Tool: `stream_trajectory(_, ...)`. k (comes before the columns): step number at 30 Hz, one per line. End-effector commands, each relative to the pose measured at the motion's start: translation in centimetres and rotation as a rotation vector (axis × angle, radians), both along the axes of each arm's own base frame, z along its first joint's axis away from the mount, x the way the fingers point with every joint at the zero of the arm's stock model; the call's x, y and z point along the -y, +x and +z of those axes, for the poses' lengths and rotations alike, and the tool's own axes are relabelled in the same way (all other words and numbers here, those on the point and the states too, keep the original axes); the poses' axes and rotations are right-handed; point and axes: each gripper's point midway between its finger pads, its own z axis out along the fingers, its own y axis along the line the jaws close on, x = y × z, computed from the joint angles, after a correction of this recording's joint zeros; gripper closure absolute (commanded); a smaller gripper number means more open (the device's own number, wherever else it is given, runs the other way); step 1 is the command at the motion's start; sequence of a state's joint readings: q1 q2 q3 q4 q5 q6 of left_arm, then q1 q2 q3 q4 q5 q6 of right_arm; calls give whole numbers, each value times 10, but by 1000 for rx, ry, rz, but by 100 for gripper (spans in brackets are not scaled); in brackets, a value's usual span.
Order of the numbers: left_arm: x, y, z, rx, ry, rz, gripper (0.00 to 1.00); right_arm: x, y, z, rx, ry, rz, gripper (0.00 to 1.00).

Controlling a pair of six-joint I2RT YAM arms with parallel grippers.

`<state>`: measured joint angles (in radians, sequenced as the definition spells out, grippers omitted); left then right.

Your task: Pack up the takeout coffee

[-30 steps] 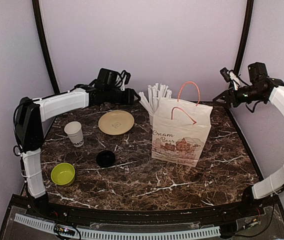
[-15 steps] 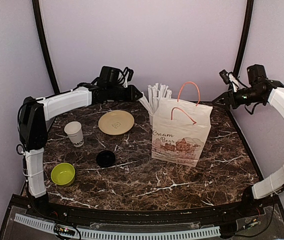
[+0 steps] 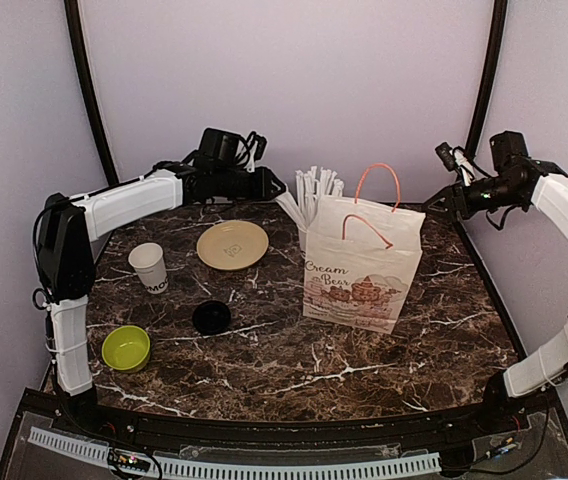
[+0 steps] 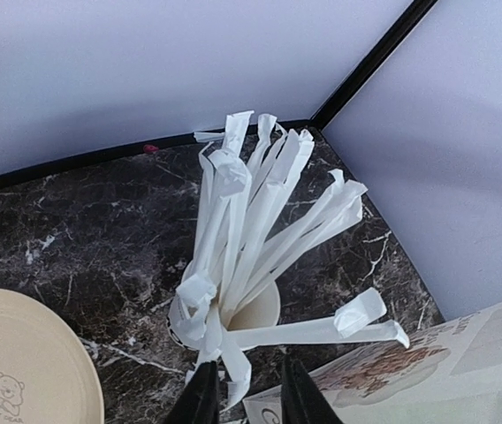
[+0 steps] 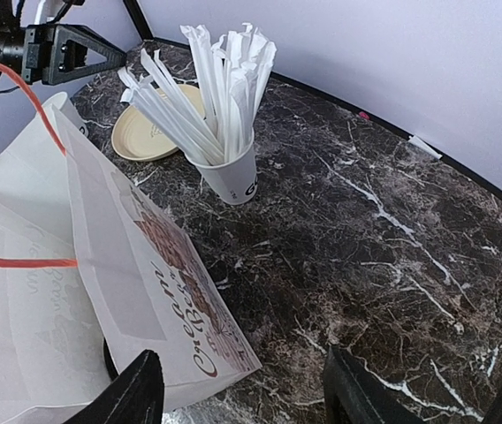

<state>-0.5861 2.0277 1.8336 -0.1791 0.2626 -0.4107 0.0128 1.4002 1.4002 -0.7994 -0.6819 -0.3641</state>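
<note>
**A:** How does the left gripper (image 4: 246,367) stand?

**B:** Its fingers are a little apart, a narrow gap with nothing pinched in it. It reaches level across the far left of the table (image 3: 364,350), tips just beside the straws (image 4: 251,221). Whether it touches the nearest one I cannot tell.

**A:** And the straws?

**B:** They are bunched in a white straw cup (image 4: 264,311) and fan upward. The lowest ones lean out almost level toward the bag (image 3: 359,265).

**A:** The right gripper (image 5: 242,362)?

**B:** Its fingers are spread wide and hold nothing. It hangs over the far right corner, aimed down at the bag and the straw cup.

**A:** The bag?

**B:** It is upright in the middle of the table, mouth up, orange handles raised, just in front of the straw cup.

**A:** Where is the coffee, and which way does it point?

**B:** I cannot tell. No view shows a lidded cup, and the bag's inside is only partly in view, so neither its place nor its axis can be read.

**A:** What else lies around?

**B:** An open cup (image 3: 149,267) stands upright at the left, mouth up, lettering on its side. A black disc (image 3: 211,317) lies flat, nearer the bases, apart from both that cup and the bag. A plate (image 3: 232,244) sits between the open cup and the straws, and a green bowl (image 3: 126,347) at the near left.
</note>
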Motion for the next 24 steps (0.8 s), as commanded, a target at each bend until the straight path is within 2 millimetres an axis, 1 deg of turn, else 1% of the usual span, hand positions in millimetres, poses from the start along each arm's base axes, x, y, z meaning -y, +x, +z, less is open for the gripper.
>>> stream_trajectory(1, -12, -5, 27, 10, -2, 31, 72, -2, 6, 5, 23, 18, 9, 38)
stream_trajectory(4, -8, -9, 22, -22, -15, 7, 74, -1, 6, 5, 24, 15, 7, 39)
stream_trajectory(8, -6, -9, 18, -46, -19, 5, 71, -2, 6, 2, 15, 19, 11, 38)
stream_trajectory(14, 0, -5, 13, -54, -29, -9, 70, -3, 6, 4, 19, 20, 15, 38)
stream_trajectory(18, 6, -3, 15, -56, -53, -24, 73, -2, 5, 3, 17, 18, 14, 39)
stream_trajectory(19, 7, -3, 17, -52, -60, -27, 74, -2, 4, 2, 16, 16, 13, 39)
stream_trajectory(24, 9, -1, 17, -58, -61, -30, 74, -2, 3, 2, 21, 13, 10, 39)
